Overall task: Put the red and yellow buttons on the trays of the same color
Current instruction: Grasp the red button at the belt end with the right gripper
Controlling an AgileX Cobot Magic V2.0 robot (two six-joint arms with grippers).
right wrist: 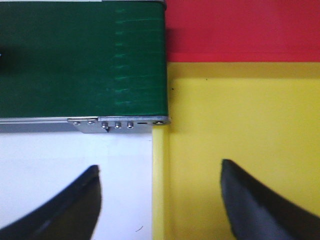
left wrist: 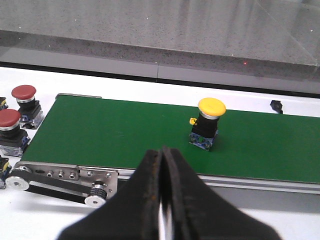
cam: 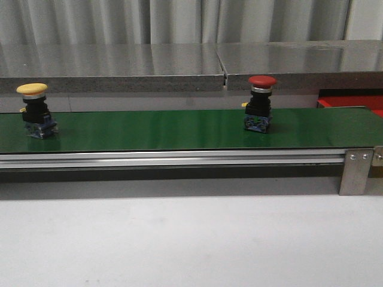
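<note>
- Left gripper (left wrist: 162,200) hangs above the near edge of the green belt (left wrist: 150,135), aimed over it; its two dark fingers (left wrist: 145,195) are pressed together with only a thin pale slit between them, and they hold nothing
- Right gripper (right wrist: 160,200) looks down at a slant at the belt's end, where a metal bracket (right wrist: 117,123) closes the frame; its fingers (right wrist: 255,205) are spread wide apart, one over the white table (right wrist: 50,155), the other over the yellow tray, and nothing lies between them
- Yellow button (left wrist: 206,122) stands upright on the belt, beyond the left gripper and a little to one side of it, well apart from the fingertips; in the front view it sits near the belt's left end (cam: 35,110)
- Red button (cam: 260,103) stands upright on the belt, right of the middle, well apart from the yellow one
- Two more red buttons (left wrist: 15,125) wait on the table just off the belt's end in the left wrist view
- Yellow tray (right wrist: 240,135) lies just beside the belt's end, with the red tray (right wrist: 240,30) next to it, their edges touching; a corner of the red tray (cam: 350,103) shows at the far right of the front view
- Neither arm appears in the front view
</note>
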